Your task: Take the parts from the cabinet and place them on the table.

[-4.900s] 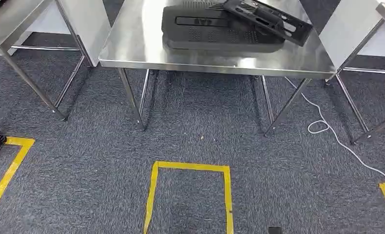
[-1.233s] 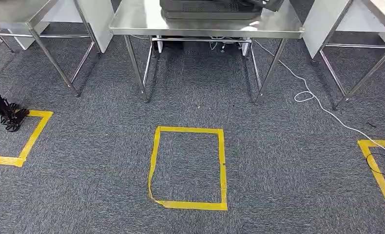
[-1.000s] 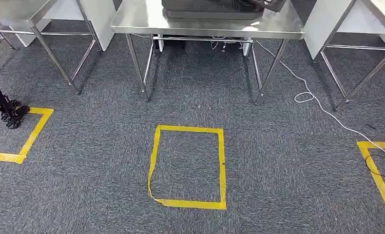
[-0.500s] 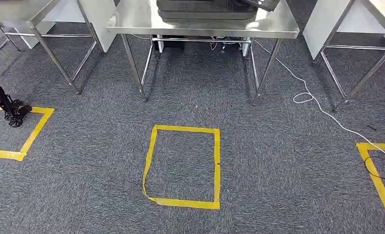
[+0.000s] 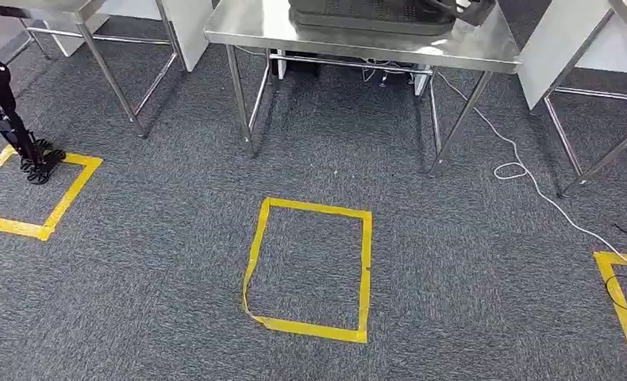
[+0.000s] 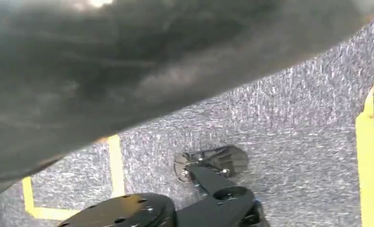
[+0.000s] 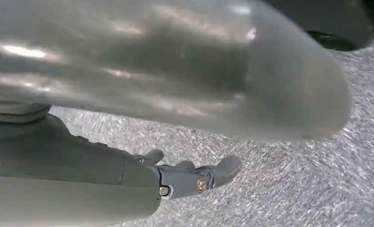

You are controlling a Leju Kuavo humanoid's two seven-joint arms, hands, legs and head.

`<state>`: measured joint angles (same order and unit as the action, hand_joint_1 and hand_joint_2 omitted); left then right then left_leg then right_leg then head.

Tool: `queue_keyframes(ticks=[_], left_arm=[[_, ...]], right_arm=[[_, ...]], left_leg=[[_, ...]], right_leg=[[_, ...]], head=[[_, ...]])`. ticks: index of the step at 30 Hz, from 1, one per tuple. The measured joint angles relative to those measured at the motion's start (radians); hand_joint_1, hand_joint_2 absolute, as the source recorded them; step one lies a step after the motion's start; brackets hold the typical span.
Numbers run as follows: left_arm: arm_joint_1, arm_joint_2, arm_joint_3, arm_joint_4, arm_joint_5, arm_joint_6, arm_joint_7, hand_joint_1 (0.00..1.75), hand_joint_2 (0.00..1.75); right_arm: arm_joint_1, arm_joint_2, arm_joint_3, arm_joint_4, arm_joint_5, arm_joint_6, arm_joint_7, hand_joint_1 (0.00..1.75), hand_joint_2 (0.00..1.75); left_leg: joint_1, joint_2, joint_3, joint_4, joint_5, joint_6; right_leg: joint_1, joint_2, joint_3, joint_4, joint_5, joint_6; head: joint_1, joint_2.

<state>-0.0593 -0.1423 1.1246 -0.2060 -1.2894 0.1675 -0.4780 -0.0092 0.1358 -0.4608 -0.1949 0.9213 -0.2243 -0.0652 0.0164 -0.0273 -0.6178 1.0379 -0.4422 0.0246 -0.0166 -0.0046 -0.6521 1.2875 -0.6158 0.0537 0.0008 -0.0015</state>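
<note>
two dark parts (image 5: 374, 14) are seen lying on the steel table (image 5: 247, 28) at the far edge of the head view, one flat and wide, the other (image 5: 469, 8) resting tilted on its right end. by the look of it, some parts are already placed, so part of the task can be judged done. how many more wait in the cabinet cannot be told, since no cabinet is seen in these pictures.

the table is stood well apart from the robot, beyond a yellow taped square (image 5: 310, 270) on the grey carpet (image 5: 453, 262). a white cable (image 5: 532, 186) is trailed across the carpet from under the table towards the right. another taped square (image 5: 32, 198) is marked at the left, with a black stand (image 5: 13, 119) set on its far corner.

in the right wrist view the right hand (image 7: 194, 177) is seen over the carpet with its fingers stretched out and nothing held in them. the left hand cannot be made out behind a dark blurred shape in the left wrist view, so its state cannot be told.

what is left is judged to be a walk to the cabinet for the next part, if any remain.
</note>
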Motion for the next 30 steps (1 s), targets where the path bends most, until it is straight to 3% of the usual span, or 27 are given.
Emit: queue_keyframes(ticks=[2,3,4,5,7,8,9,10,12,13,14,15,17,18,19,20,23,24,25,26,28,29,30], left_arm=[[0.000,0.000,0.000,0.000,0.000,0.000,0.000,0.00,0.00],[0.000,0.000,0.000,0.000,0.001,0.000,0.000,0.00,0.00],[0.000,0.001,0.000,0.000,0.001,-0.001,0.000,0.00,0.00],[0.000,0.002,0.000,0.000,0.001,-0.004,0.000,0.00,0.00],[0.001,0.006,0.000,0.000,0.001,-0.007,-0.002,0.00,0.00],[0.002,0.008,0.000,0.000,0.001,-0.008,-0.004,0.00,0.00],[0.003,0.011,0.000,0.000,0.001,-0.008,-0.007,0.00,0.00],[0.003,0.011,0.000,0.000,0.002,-0.009,-0.011,0.00,0.00],[0.002,0.014,0.001,0.000,0.004,-0.009,-0.018,0.00,0.00],[0.002,0.013,0.002,0.000,0.004,-0.009,-0.020,0.00,0.00],[0.003,0.013,0.003,0.000,0.006,-0.009,-0.022,0.00,0.00],[0.003,0.014,0.006,0.000,0.011,-0.009,-0.025,0.00,0.00],[0.003,0.016,0.011,0.000,0.020,-0.008,-0.030,0.00,0.00],[0.002,0.016,0.011,0.000,0.022,-0.008,-0.031,0.00,0.00],[0.000,0.013,0.012,0.000,0.022,-0.008,-0.031,0.00,0.00],[-0.001,0.013,0.013,0.000,0.022,-0.008,-0.037,0.00,0.00],[-0.001,0.015,0.021,0.000,0.036,-0.008,-0.051,0.00,0.00],[-0.001,0.015,0.025,-0.001,0.039,-0.008,-0.056,0.00,0.00],[-0.001,0.016,0.027,-0.001,0.044,-0.008,-0.058,0.00,0.00],[-0.002,0.017,0.029,-0.001,0.043,-0.008,-0.058,0.00,0.00],[-0.004,0.017,0.033,-0.001,0.043,-0.008,-0.058,0.00,0.00],[-0.003,0.017,0.034,-0.001,0.047,-0.008,-0.060,0.00,0.00],[-0.003,0.018,0.039,-0.001,0.058,-0.008,-0.064,0.00,0.00]], right_arm=[[-0.001,0.000,0.000,0.000,0.003,0.000,0.000,0.00,0.00],[-0.003,0.000,0.001,0.000,0.006,0.000,0.000,0.00,0.00],[-0.004,0.000,0.002,0.000,0.006,0.001,0.000,0.00,0.00],[-0.005,0.002,0.005,0.000,0.008,0.001,0.000,0.00,0.00],[-0.004,0.002,0.007,0.000,0.009,0.001,0.004,0.00,0.00],[-0.004,0.005,0.008,0.000,0.010,0.001,0.004,0.00,0.00],[-0.006,0.005,0.009,0.000,0.013,0.002,0.004,0.00,0.00],[-0.007,0.006,0.010,0.000,0.016,0.003,0.004,0.00,0.00],[-0.004,0.009,0.014,0.000,0.018,0.006,0.004,0.00,0.00],[-0.003,0.008,0.015,0.000,0.018,0.008,0.004,0.00,0.00],[-0.003,0.008,0.015,0.000,0.018,0.010,0.004,0.00,0.00],[-0.004,0.008,0.016,0.000,0.018,0.011,0.004,0.00,0.00],[-0.006,0.008,0.018,0.000,0.023,0.014,0.005,0.00,0.00],[-0.006,0.008,0.018,0.000,0.023,0.014,0.005,0.00,0.00],[-0.006,0.006,0.018,0.000,0.023,0.014,0.005,0.00,0.00],[-0.008,0.005,0.019,0.000,0.025,0.014,0.006,0.00,0.00],[-0.009,0.004,0.021,0.000,0.030,0.011,0.007,0.00,0.00],[-0.009,0.004,0.021,0.000,0.032,0.010,0.007,0.00,0.00],[-0.009,0.004,0.021,0.000,0.033,0.010,0.007,0.00,0.00],[-0.009,0.005,0.021,0.000,0.033,0.009,0.008,0.00,0.00],[-0.009,0.005,0.021,0.000,0.033,0.009,0.010,0.00,0.00],[-0.007,0.005,0.021,0.000,0.033,0.008,0.010,0.00,0.00],[-0.006,0.005,0.021,0.000,0.033,0.005,0.010,0.00,0.00]], left_leg=[[0.002,-0.013,0.001,0.000,0.003,-0.004],[0.002,-0.017,0.000,0.000,0.005,-0.008],[-0.010,-0.021,-0.002,0.007,0.005,-0.015],[-0.007,-0.024,-0.002,0.003,0.007,-0.019],[-0.003,-0.030,0.000,-0.005,0.015,-0.032],[-0.003,-0.032,-0.002,-0.005,0.017,-0.037],[-0.001,-0.018,-0.010,0.014,0.000,-0.039],[-0.004,0.002,-0.027,0.059,-0.037,-0.040],[-0.004,0.013,-0.093,0.216,-0.121,-0.046],[-0.003,0.014,-0.121,0.283,-0.144,-0.049],[-0.002,0.016,-0.131,0.310,-0.144,-0.050],[-0.001,0.020,-0.114,0.282,-0.120,-0.050],[0.007,0.033,-0.027,0.124,-0.042,-0.053],[0.011,0.052,0.018,0.042,-0.014,-0.055],[0.002,0.064,0.027,0.023,-0.034,-0.058],[0.003,0.050,0.022,0.021,-0.031,-0.041],[-0.003,0.036,0.013,0.016,-0.024,-0.022],[0.001,0.031,0.013,0.013,-0.020,-0.014],[0.000,0.028,0.012,0.013,-0.018,-0.006],[0.000,0.023,0.008,0.013,-0.016,0.000],[-0.004,0.010,0.000,0.013,-0.013,0.006],[-0.006,0.002,-0.002,0.013,-0.011,0.007],[-0.006,-0.006,-0.003,0.013,-0.010,0.008]], right_leg=[[-0.002,0.006,0.084,-0.176,0.075,0.018],[-0.004,0.027,0.126,-0.259,0.098,0.020],[0.002,0.032,0.126,-0.276,0.104,0.009],[0.002,0.026,0.124,-0.275,0.109,-0.001],[0.009,0.021,0.124,-0.274,0.113,-0.010],[0.002,0.014,0.129,-0.281,0.120,-0.021],[-0.009,0.008,0.134,-0.284,0.125,-0.029],[-0.008,0.005,0.132,-0.284,0.127,-0.036],[-0.004,-0.007,0.133,-0.284,0.126,-0.038],[-0.002,-0.014,0.132,-0.284,0.126,-0.038],[-0.002,-0.019,0.133,-0.284,0.126,-0.038],[-0.002,-0.023,0.134,-0.283,0.126,-0.038],[-0.005,-0.029,0.141,-0.282,0.122,-0.038],[-0.005,-0.031,0.144,-0.278,0.118,-0.032],[0.010,-0.035,0.136,-0.272,0.112,-0.022],[0.009,-0.036,0.133,-0.271,0.111,-0.018],[0.006,-0.049,0.136,-0.278,0.114,-0.007],[0.001,-0.040,0.126,-0.265,0.104,-0.003],[0.002,-0.023,0.108,-0.223,0.076,-0.008],[0.003,-0.010,0.072,-0.146,0.041,-0.015],[0.003,-0.001,-0.010,0.017,-0.018,-0.021],[0.003,0.000,-0.031,0.054,-0.023,-0.017],[0.003,0.001,-0.025,0.036,-0.010,-0.011]], head=[[-0.001,0.000],[0.002,0.000],[0.003,0.000],[0.000,0.000],[0.001,0.000],[0.001,0.000],[-0.002,0.000],[-0.006,0.000],[-0.008,0.000],[-0.010,0.000],[-0.009,0.000],[-0.009,0.000],[-0.009,0.000],[-0.010,0.000],[-0.013,0.000],[-0.012,0.000],[-0.010,0.000],[-0.008,0.000],[-0.008,0.000],[-0.004,0.000],[-0.003,0.000],[-0.004,0.000],[-0.004,0.000]])
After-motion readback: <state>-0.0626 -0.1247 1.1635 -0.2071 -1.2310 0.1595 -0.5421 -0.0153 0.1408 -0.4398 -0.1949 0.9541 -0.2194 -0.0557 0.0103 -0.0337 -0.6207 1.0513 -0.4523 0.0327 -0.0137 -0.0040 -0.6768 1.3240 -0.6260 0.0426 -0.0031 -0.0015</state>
